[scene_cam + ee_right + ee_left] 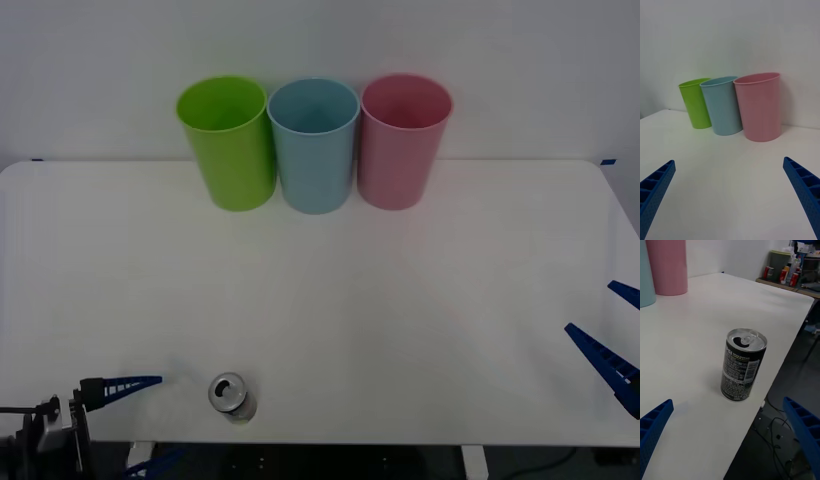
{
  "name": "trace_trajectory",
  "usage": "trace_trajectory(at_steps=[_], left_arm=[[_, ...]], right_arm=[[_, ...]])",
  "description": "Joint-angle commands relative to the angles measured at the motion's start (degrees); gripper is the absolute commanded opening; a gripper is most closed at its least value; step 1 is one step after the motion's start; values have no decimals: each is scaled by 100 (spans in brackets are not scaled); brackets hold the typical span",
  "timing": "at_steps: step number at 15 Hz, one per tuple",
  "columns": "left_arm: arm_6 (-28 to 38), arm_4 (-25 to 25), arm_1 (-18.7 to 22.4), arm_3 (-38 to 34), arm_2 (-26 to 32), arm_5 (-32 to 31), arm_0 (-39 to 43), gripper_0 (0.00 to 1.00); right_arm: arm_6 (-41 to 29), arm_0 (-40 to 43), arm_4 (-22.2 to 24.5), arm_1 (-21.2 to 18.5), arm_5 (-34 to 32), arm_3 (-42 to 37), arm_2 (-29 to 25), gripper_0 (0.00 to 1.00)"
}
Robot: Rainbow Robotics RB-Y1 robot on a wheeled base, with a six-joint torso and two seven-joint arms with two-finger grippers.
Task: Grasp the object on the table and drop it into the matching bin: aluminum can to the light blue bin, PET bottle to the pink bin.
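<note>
The aluminum can (231,396) stands upright near the front edge of the white table (400,300), left of centre. Its top is silver with a pull tab, and in the left wrist view its side (742,371) is dark with small white print. My left gripper (140,425) is open at the table's front left corner, just left of the can and not touching it; the can stands a little ahead of its blue fingers (655,425). At the back stand the light blue bin (315,145) and the pink bin (403,140). High over the table's right edge, my right gripper (612,325) is open and holds nothing.
A lime green bin (225,140) stands left of the light blue bin, the three in a tight row against the wall. The right wrist view faces the pink bin (760,107) and light blue bin (722,107). Beyond the table edge by the can are floor cables (775,427).
</note>
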Motion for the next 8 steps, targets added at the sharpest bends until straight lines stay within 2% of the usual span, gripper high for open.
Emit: trace_trajectory(at_steps=[1, 8], left_arm=[[-348, 170, -1, 414, -332, 14, -269, 100], [-629, 99, -563, 564, -481, 216, -392, 100]], right_arm=[[0, 0, 0, 0, 0, 0, 0, 100], [0, 0, 0, 0, 0, 0, 0, 100]])
